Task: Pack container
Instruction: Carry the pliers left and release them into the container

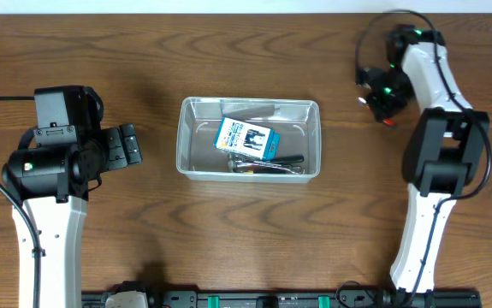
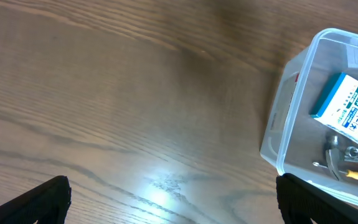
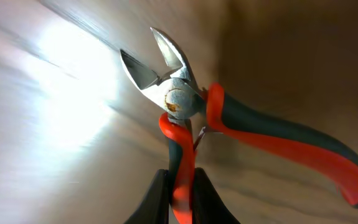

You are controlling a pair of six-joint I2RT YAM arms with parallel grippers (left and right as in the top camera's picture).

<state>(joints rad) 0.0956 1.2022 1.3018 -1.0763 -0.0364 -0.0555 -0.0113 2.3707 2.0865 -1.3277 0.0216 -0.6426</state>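
Red-grey pliers point(image 3: 185, 112) pinched by handle in R gripper point(image 3: 180, 193), 2 o'clock of container point(image 1: 184, 137), for packing; L gripper point(image 2: 179, 202) wide, empty.

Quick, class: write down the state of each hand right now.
Left hand: open, holding nothing.
Right hand: closed on one handle of the red-and-black cutters.

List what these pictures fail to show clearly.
- Overhead: the tools in the container lie partly under the box and are too small to identify.
- Left wrist: the right edge cuts off the container and box; the left fingers show only as dark tips at the bottom corners.
- Right wrist: the bottom edge cuts off the cutters handle held by the right fingers; glare blurs the surface behind.
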